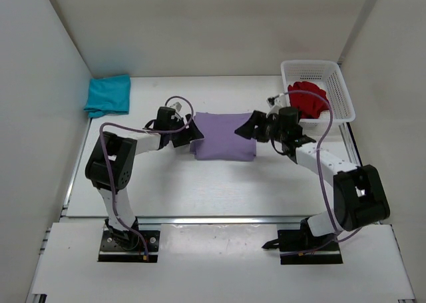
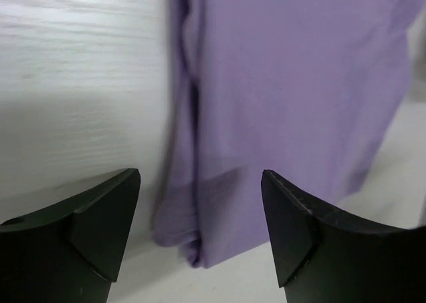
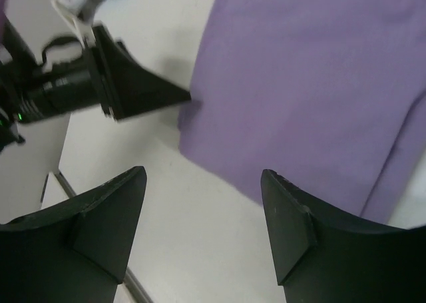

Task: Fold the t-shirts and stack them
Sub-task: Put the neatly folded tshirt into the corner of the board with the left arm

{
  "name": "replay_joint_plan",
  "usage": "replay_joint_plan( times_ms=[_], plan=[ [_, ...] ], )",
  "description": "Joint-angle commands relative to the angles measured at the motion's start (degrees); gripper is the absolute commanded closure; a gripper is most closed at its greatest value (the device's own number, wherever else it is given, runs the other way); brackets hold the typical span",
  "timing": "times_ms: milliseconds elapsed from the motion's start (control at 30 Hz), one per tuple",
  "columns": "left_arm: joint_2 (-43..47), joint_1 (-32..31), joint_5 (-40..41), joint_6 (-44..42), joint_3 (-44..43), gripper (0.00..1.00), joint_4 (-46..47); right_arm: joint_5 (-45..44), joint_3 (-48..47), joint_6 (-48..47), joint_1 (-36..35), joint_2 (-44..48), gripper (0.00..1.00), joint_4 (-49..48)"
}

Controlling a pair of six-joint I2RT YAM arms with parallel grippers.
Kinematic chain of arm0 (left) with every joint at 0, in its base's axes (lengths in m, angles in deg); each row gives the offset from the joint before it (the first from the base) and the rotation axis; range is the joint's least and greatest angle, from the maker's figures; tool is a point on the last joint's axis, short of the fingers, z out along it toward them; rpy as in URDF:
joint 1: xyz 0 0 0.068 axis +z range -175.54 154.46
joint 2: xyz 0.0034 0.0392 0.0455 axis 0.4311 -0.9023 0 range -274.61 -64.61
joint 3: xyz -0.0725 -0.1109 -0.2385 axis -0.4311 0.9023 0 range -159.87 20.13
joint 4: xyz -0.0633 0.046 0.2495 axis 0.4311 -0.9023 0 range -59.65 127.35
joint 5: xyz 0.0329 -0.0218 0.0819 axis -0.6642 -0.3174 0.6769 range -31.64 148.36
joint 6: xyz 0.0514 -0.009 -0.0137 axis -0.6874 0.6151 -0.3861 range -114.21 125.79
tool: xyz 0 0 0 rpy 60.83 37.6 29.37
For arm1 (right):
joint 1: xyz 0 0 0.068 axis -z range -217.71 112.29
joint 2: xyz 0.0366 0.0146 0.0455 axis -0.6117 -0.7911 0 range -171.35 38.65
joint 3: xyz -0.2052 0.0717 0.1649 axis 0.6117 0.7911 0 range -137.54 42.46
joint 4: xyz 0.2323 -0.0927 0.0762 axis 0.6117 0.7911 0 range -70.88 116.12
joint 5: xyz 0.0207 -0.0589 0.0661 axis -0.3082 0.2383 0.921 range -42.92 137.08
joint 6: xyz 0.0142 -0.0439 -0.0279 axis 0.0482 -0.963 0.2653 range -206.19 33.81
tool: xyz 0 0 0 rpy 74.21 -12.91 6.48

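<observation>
The lavender t-shirt lies folded into a flat rectangle, directly between my two sets of fingers. On the left wrist view its layered side edge runs straight ahead of the left gripper, in line with the gap and just past the tips. On the right wrist view the cloth spreads ahead of the right gripper and off toward its right finger, with a bare strip of table under the gap. Both pairs of fingers stand wide apart with nothing between them.

I judge this shirt light, limp and quick to lose its shape: the stacked layers will likely slide over each other or sag open if I lift from one side only. I would pinch low at the two opposite side edges, deep enough to catch every layer, and lift both together and level.

Well beyond the left fingers, off toward the far corner, the teal t-shirt sits folded, which I take as the stack base. Behind the right fingers the red t-shirt is bunched in the white basket.
</observation>
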Motion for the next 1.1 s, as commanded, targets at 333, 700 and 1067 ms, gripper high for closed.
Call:
replay_joint_plan(
  times_ms=[333, 700, 1067],
  plan=[
    [-21.4, -4.8, -17.4, 14.5, -14.3, 0.79, 19.2, 4.3, 21.7, 3.3, 1.1, 14.2, 0.32, -9.4],
    [-28.7, 2.8, -16.2, 9.2, -62.6, 1.00, -5.7, 5.5, 26.5, 3.9, 2.7, 18.9, 0.32, -8.4],
    [-13.8, 33.7, -13.8, 10.4, -44.4, 0.97, -0.5, 9.8, 24.8, 3.6, 1.7, 12.8, 0.33, -9.4]
  ],
)
